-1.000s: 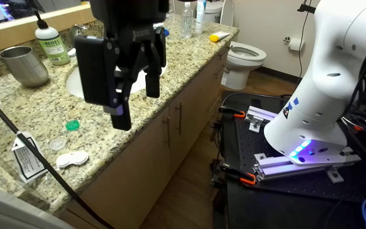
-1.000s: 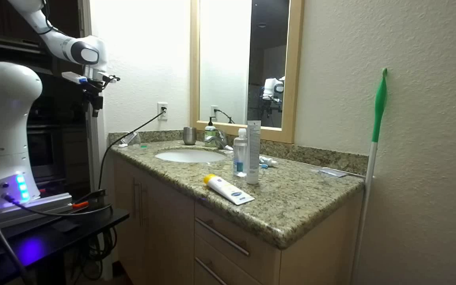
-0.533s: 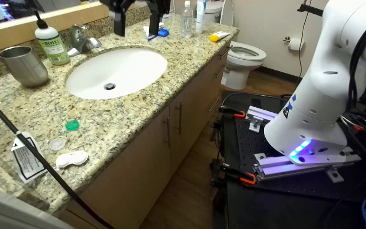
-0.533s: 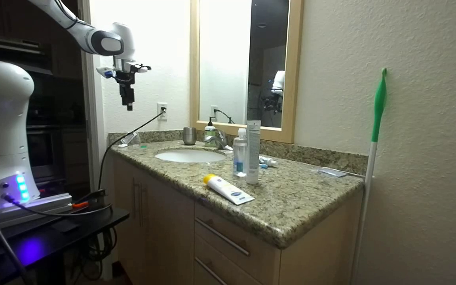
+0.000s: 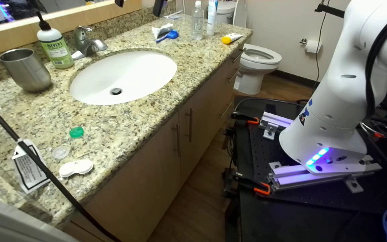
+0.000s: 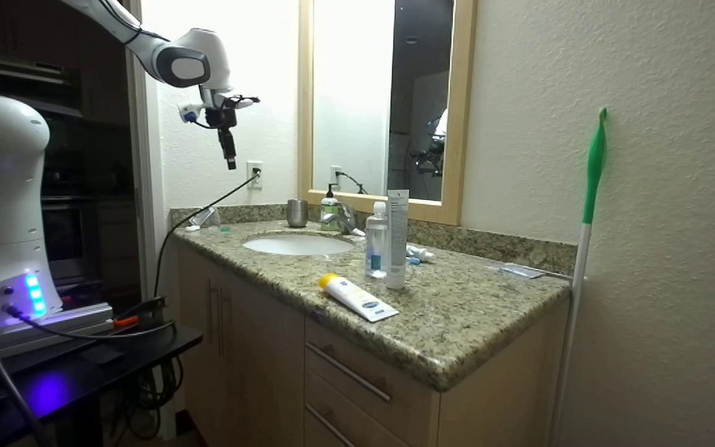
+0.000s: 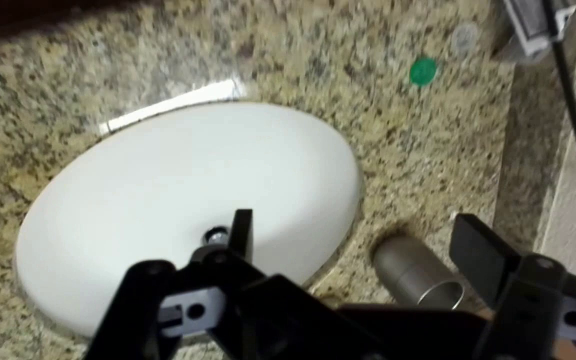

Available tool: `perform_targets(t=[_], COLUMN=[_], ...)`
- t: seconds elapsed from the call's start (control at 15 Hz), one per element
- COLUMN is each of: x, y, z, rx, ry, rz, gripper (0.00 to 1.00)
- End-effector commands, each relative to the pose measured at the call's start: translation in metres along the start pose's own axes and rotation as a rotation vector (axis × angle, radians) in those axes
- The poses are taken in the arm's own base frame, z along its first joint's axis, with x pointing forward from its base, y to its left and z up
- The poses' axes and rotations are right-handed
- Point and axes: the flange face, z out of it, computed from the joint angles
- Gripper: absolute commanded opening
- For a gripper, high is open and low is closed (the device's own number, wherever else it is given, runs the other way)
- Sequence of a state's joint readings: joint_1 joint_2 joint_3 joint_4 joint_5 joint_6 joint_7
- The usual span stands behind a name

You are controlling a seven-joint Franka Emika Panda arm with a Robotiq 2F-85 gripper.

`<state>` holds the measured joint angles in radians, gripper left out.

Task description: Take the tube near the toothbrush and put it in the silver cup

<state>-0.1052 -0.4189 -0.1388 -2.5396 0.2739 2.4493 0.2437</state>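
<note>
The silver cup (image 5: 29, 74) stands upright on the counter beside the soap bottle; it also shows in an exterior view (image 6: 297, 213) and in the wrist view (image 7: 408, 270), partly behind the gripper. A small crumpled white and grey tube (image 5: 161, 31) lies beyond the sink, against a blue item (image 5: 170, 34) that looks like the toothbrush; the tube also shows in an exterior view (image 6: 420, 252), partly hidden by the standing tube. My gripper (image 7: 351, 215) is open and empty, high over the sink side of the counter. Its fingertips (image 5: 139, 4) show at an exterior view's top edge.
The sink (image 5: 123, 77), faucet (image 5: 87, 42) and soap bottle (image 5: 55, 47) lie along the mirror side. A clear bottle (image 6: 377, 242), a tall standing tube (image 6: 397, 239) and a yellow-capped tube (image 6: 357, 297) are farther along. A black cable (image 5: 45, 168) crosses the cup end.
My gripper has moved from the near end of the counter toward the mirror and sink, turning a good deal. It now mostly leaves the top of an exterior view. It stays open; the objects have not moved.
</note>
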Motion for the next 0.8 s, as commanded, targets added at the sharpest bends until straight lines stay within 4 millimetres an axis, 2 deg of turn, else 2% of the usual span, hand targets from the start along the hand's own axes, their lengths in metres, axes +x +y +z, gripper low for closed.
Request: perform_targets(t=[0.0,0.27,0.33,0.4,0.47,0.6,0.67,0.73], x=[0.078,0.157,0.164,0.140,0.151,0.160,0.172,0.186], y=[0.036,0.086,0.091,0.085,0.092,0.094,0.104,0.116], z=[0.013,0.017,0.016,0.007,0.011,0.018,0.031,0.034], rx=[-0.026,-0.070,-0.079,-0.061,-0.073,-0.080,-0.131,-0.148], ry=[0.157,0.342,0.361,0.321,0.337,0.347,0.421,0.467], rz=[0.135,0.293,0.352,0.278,0.313,0.340,0.367,0.407], gripper=[1.00,1.00,1.00,1.00,1.00,1.00,1.00,1.00])
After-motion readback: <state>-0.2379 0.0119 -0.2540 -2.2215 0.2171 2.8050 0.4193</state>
